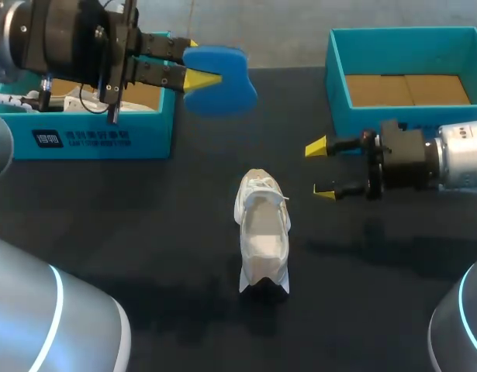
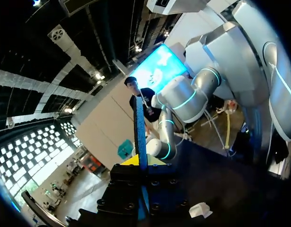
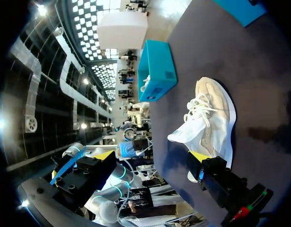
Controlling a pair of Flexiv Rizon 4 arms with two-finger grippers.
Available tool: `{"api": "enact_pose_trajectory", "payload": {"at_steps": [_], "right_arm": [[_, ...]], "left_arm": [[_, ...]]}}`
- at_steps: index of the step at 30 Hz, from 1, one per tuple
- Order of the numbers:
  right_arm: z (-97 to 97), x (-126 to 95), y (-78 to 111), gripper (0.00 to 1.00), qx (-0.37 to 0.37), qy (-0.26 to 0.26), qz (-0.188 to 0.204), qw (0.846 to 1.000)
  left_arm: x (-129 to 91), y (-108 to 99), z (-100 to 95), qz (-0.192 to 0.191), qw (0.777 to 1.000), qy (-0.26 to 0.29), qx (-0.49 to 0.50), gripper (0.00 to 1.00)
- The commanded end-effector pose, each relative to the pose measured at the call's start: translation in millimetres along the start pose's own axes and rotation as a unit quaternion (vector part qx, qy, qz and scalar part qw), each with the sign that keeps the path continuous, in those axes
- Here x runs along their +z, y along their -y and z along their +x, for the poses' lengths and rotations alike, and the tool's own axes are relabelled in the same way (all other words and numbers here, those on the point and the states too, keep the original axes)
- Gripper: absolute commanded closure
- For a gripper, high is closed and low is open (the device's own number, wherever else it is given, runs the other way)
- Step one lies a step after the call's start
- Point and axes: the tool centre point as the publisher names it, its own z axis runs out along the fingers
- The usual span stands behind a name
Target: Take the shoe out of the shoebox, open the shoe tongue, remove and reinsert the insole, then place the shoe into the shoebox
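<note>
Head view: my left hand (image 1: 198, 63) clamps blue insole (image 1: 226, 77) aloft, far left; shoe (image 1: 262, 232) lies centre of surface (image 1: 145, 232), near-right of it, long axis near-to-far; my right hand (image 1: 321, 170), spread wide, sits closer, just right.

A white sneaker (image 1: 262, 232) stands upright on its sole at the table's middle, laced end toward the far side and mouth open. The blue insole (image 1: 219, 77) hangs clear of the table at far left-centre, pinched in the left gripper (image 1: 198, 62). A teal shoebox (image 1: 91, 138) sits far left, and another open teal box (image 1: 337, 77) far right.
</note>
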Motion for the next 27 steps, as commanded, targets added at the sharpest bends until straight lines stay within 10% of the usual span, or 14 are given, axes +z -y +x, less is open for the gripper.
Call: {"api": "enact_pose_trajectory", "payload": {"at_steps": [1, 27], "right_arm": [[0.1, 1, 0.3, 0.0, 0.0, 0.001, 0.0, 1.0], [0.1, 1, 0.3, 0.0, 0.0, 0.001, 0.0, 1.0]], "left_arm": [[0, 2, -6.2, -0.003, 1.0, -0.008, -0.001, 1.0], [2, -61, 49.0, 0.008, 0.947, 0.092, 0.307, 1.0]]}}
